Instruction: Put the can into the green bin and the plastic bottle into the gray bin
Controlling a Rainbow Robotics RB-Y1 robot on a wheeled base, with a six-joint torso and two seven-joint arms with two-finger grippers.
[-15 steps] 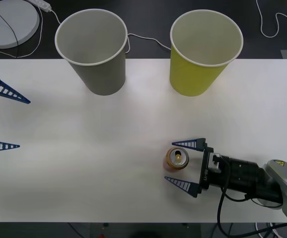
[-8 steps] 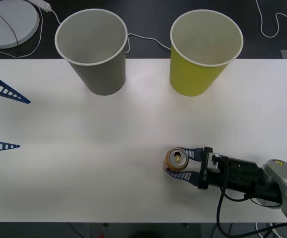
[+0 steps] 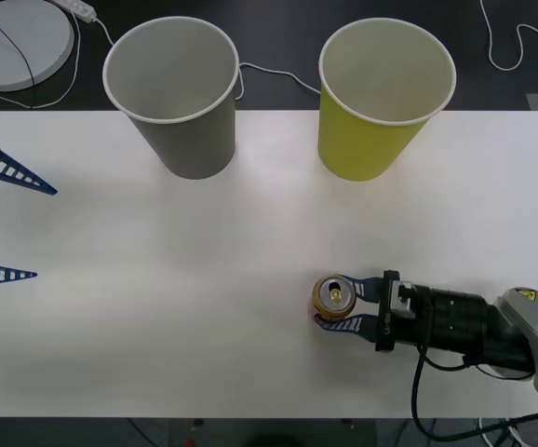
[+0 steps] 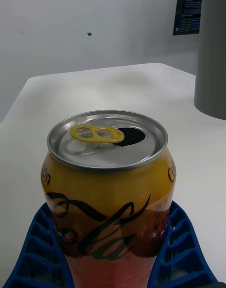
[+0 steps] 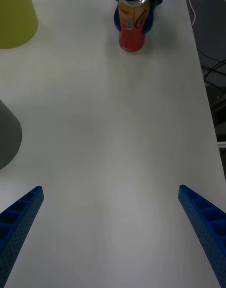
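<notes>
Right gripper (image 3: 337,302) clamped on the small red-orange aluminium can (image 3: 332,298), upright on the white table (image 3: 204,279).
Can sits near the front edge, well apart from the yellow-green paper cup (image 3: 381,102) and gray paper cup (image 3: 178,98). Left gripper (image 3: 8,223) spread wide, parked at the left side.

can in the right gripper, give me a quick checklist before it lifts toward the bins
1. Right gripper shut on the can, a finger on each side: ok.
2. Can upright on the table: ok.
3. Grip firm enough to hold through a lift: cannot tell.
4. Green bin upright, mouth open, nothing seen inside: ok.
5. Table between can and green bin free of obstacles: ok.
6. Left gripper open at the table's left edge, away from the route: ok.
</notes>
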